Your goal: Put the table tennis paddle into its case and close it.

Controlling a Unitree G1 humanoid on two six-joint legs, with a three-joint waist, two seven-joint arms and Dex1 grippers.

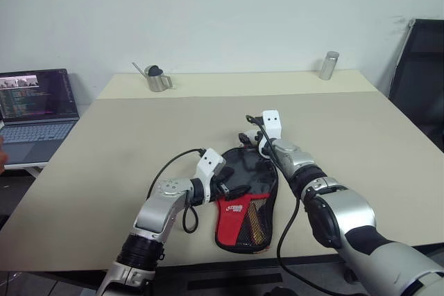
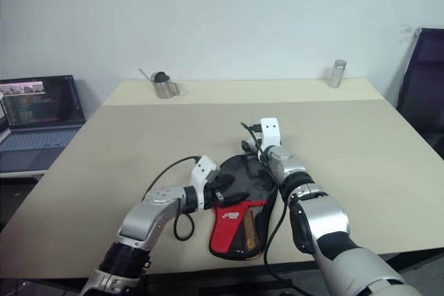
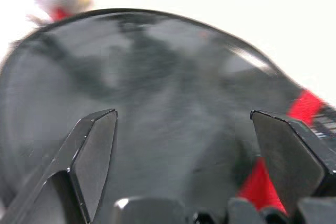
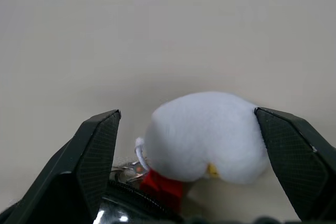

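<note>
The bench (image 1: 104,164) is broad and mostly bare, so room for sweeping is judged ample; a laptop (image 1: 35,109), a jug (image 1: 158,80) and a can (image 1: 329,65) are kept far off. The case (image 1: 246,202) is laid flat near the front edge, with little margin there. It is judged soft, light and prone to sliding, best pinned by its rim. A white fluffy charm (image 4: 207,137) is seen at its far end. The left claw (image 1: 232,186) is spread wide over the case; the right claw (image 1: 248,136) is spread wide around the charm.
</note>
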